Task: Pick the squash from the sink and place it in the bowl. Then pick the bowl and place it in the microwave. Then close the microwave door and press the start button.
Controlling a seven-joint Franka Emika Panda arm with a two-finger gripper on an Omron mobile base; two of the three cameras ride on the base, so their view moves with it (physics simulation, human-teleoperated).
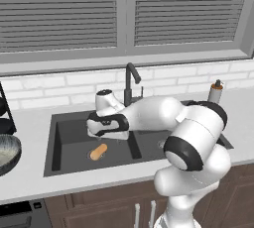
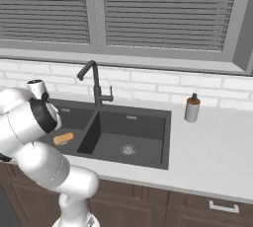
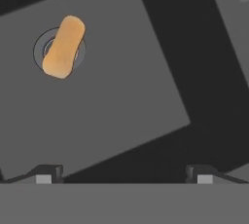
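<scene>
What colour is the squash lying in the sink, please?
Orange-tan; the squash shows best in the hand view.

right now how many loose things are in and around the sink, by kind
squash: 1, lying over the drain in the left basin of the sink
bowl: 1, on the counter left of the sink
soap bottle: 1, on the counter right of it
total: 3

One squash (image 1: 98, 151), one double-basin sink (image 1: 74, 170) with two drains, one faucet (image 1: 130, 81), one bowl (image 1: 7, 153), one soap bottle (image 2: 191, 107), two window blinds (image 1: 59, 9)
</scene>
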